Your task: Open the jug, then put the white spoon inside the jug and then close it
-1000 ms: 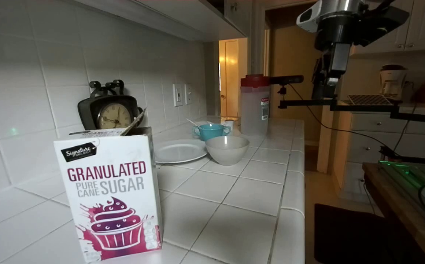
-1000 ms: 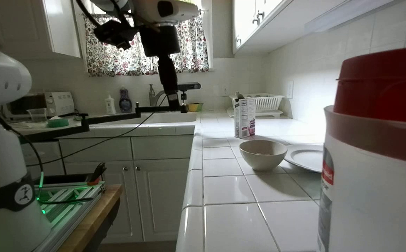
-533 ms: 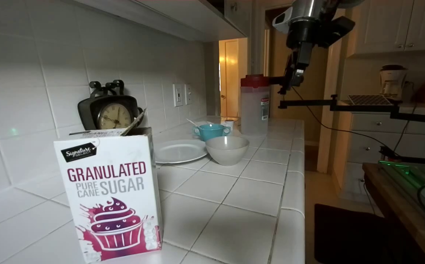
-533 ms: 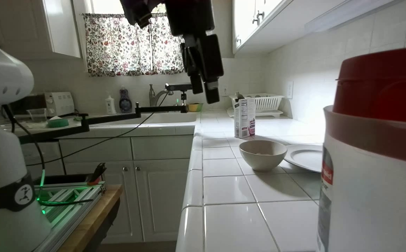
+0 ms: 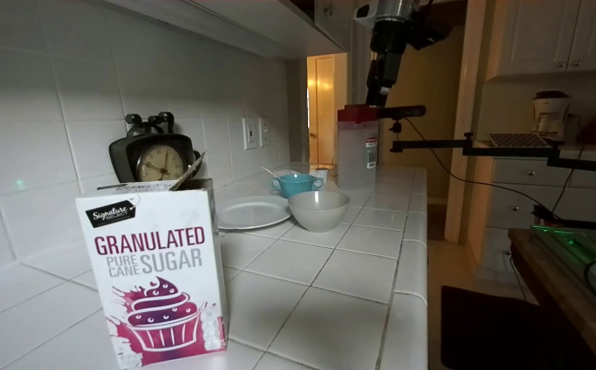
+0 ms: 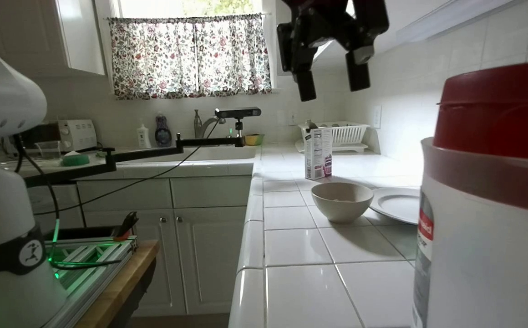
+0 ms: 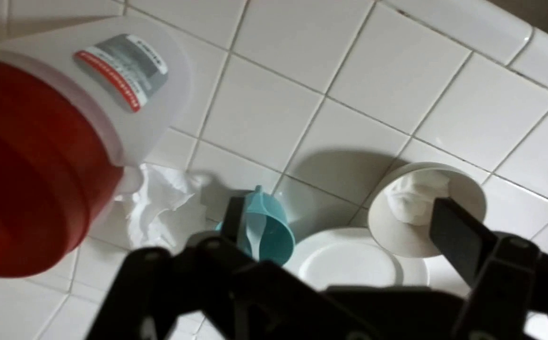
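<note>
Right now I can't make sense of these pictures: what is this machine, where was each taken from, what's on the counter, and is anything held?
It's a robot arm beside a tiled counter. Two views look along it from different places outside the robot; the wrist view looks down from the arm itself. On the counter are a jug with its red lid on, a turquoise cup with a white spoon in it, a bowl, a plate and a sugar box. The end effector, its grasping part, hangs open above the counter and holds nothing.
</note>
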You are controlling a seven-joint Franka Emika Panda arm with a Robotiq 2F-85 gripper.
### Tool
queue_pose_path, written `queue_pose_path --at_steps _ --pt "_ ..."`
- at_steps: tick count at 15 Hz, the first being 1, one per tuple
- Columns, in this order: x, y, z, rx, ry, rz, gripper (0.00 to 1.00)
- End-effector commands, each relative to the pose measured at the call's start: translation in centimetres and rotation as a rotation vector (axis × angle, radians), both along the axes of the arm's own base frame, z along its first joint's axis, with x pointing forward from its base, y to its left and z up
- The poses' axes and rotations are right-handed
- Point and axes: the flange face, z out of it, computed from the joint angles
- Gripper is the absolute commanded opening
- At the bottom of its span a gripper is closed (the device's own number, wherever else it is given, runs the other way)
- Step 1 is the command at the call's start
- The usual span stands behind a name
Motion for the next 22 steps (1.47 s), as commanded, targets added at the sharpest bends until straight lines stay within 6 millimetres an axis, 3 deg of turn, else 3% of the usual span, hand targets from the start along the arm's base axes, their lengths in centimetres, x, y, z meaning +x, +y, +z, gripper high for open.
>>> queue_pose_path --at_steps 1,6,7,9,13,16,22 --pt "2.7 -2.2 0.5 -0.074 0.026 0.037 1.00" --pt "4.5 -5.9 1.4 -0.100 0.065 -0.026 1.00" --pt "3.7 -5.1 1.1 -0.087 0.023 -0.022 1.00" --pt "4.0 -5.9 1.1 -0.087 0.042 -0.037 1.00" --pt "4.1 -5.6 1.2 -0.098 0.039 -0.022 1.00" --pt "4.2 -5.5 2.3 -0.170 0.017 0.025 1.00" --pt "3.7 -7.3 3.3 -0.206 0.043 0.065 1.00"
